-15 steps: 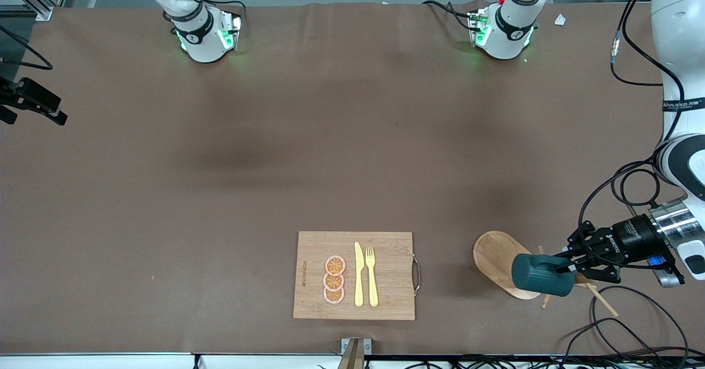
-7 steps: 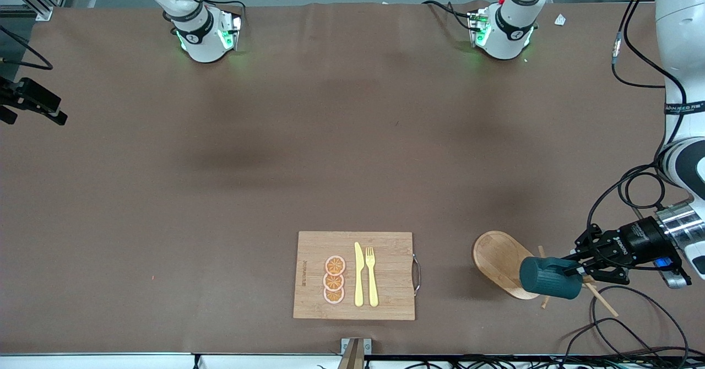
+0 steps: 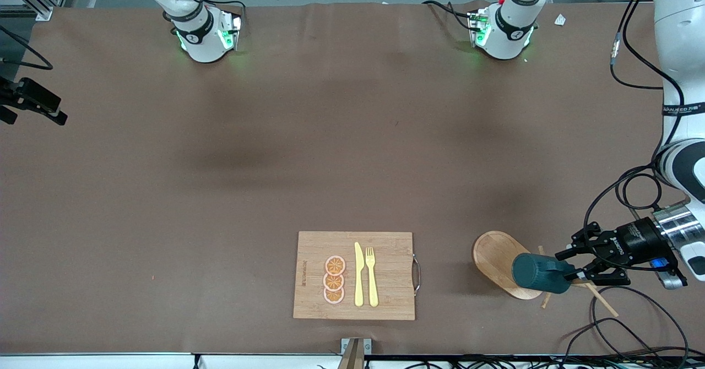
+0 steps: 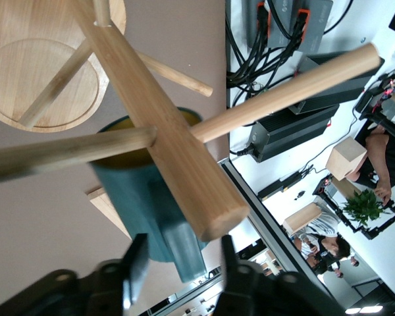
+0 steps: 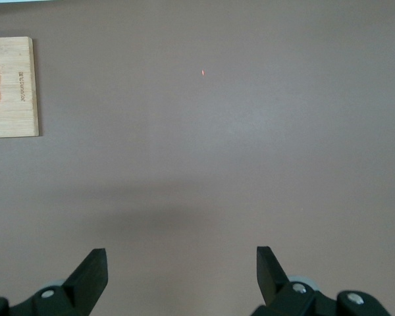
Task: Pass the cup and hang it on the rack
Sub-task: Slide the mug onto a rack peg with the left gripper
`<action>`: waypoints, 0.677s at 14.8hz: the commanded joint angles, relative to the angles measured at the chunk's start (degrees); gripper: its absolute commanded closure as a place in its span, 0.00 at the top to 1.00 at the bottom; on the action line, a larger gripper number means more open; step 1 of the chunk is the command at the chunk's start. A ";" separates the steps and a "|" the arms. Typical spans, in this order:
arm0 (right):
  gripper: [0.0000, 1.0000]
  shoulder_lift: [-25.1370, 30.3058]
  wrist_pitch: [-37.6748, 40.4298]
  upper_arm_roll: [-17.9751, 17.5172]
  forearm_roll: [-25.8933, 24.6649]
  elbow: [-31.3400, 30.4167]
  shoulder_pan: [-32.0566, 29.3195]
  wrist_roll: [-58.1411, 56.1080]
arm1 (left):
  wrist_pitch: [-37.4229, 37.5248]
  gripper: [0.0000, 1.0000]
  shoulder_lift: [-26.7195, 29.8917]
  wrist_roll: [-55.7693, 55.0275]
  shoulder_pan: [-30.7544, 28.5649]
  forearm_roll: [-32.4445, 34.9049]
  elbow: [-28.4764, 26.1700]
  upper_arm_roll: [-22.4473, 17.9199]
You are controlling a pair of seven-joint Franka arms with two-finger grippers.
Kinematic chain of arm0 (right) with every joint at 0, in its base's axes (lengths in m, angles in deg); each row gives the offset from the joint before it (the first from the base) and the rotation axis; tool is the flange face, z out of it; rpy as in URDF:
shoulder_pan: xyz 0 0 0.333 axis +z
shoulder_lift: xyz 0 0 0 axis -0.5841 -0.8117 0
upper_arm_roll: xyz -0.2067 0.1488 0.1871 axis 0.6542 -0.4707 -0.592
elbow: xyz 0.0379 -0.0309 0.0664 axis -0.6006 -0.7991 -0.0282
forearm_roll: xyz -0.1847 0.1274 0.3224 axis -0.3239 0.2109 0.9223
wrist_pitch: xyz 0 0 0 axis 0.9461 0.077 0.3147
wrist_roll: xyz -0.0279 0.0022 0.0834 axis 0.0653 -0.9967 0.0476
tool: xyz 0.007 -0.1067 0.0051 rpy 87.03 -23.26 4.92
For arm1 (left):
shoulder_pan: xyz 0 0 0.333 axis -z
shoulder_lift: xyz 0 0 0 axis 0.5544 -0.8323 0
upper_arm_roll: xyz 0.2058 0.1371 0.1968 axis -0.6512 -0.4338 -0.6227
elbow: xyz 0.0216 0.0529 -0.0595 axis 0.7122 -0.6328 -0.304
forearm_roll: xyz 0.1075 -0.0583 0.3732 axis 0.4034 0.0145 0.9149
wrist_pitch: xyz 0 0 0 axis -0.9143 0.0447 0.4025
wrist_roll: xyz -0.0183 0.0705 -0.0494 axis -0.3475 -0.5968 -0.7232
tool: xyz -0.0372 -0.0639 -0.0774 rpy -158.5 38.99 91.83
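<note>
From the front, the left tool (image 3: 573, 265) had let go of the dark teal ribbed cup (image 3: 537, 273), which hung sideways on the light wooden mug-tree rack (image 3: 498, 259); its wrist view showed fingers (image 4: 134, 268) apart on either side of the handle beside the post, while the right tool (image 5: 181, 273) waited spread over bare worktop (image 5: 217, 131).

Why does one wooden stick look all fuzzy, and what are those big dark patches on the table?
Left wrist view: the rack sits so close to the lens that one peg smears out of focus, while the cup by the left pincer looks sharper. Front view: the dark patches on the table are soft shadows, probably cast by the arms overhead. Right wrist view: a faint shadow lies ahead of the open right pincer.
</note>
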 commanded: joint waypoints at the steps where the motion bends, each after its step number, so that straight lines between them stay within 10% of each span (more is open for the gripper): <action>1: 1.00 0.72 -0.07 -0.36 -0.62 -0.51 -0.20 -0.32 | 0.75 1.00 -0.38 1.99 0.17 -1.10 1.16 0.16; 4: 1.00 0.72 -0.07 -0.36 -0.62 -0.42 -0.20 -0.32 | 0.75 1.00 1.02 2.26 0.44 1.61 1.16 0.16; 10: 1.00 0.72 -0.07 -0.36 -0.62 -0.51 -0.20 -0.32 | 1.89 1.00 7.87 4.09 0.53 28.90 1.16 7.52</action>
